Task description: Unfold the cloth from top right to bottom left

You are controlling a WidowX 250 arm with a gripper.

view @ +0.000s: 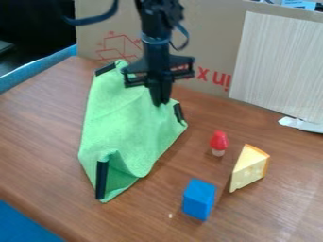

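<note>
Blue block (199, 199) stood on the counter (41, 142) to the right of the green cloth (120, 118), which lay partly folded. Over the cloth's far part, the claw (160, 103) was drawn together; whether it pinched fabric, I could not tell. Catching both layers risked dragging the cloth whole, leaving its fold intact.

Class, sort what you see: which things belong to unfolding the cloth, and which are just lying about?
Part of the job:
- green fabric cloth
- black robotic tool

Just lying about:
- blue rectangular block
- yellow toy cheese wedge
- small red-topped, pale-stemmed toy
</note>
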